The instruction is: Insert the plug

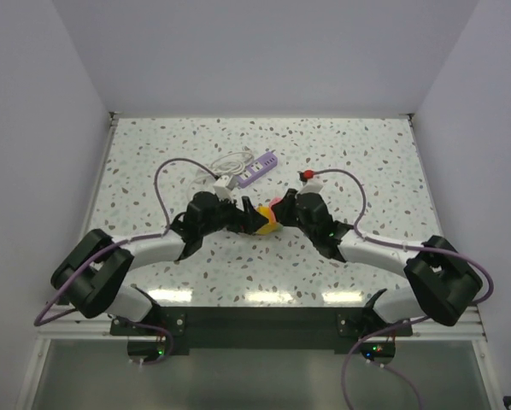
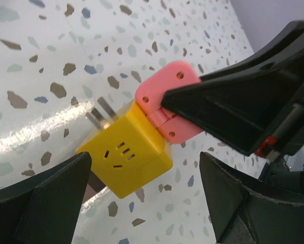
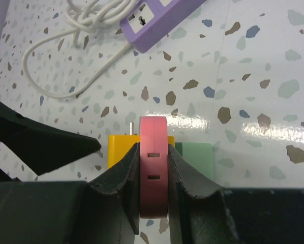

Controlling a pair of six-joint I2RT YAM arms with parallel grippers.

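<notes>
Item: yellow cube plug (image 2: 126,157), two metal prongs (image 2: 98,114) on its far face, joined to a pink block (image 3: 153,168) with a green block (image 3: 195,157) beside it; located mid-table between both arms. Right gripper (image 3: 153,152): jaws clamped tight on the pink block. Left gripper (image 2: 144,162): jaws spread wide either side of the cube, holding nothing. Beyond: purple power strip (image 1: 260,168), coiled white cord (image 1: 226,162), speckled table (image 1: 367,154).

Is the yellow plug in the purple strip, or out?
Out. The yellow plug shows bare prongs, the right gripper clamps its pink part, and the purple strip lies apart.
</notes>
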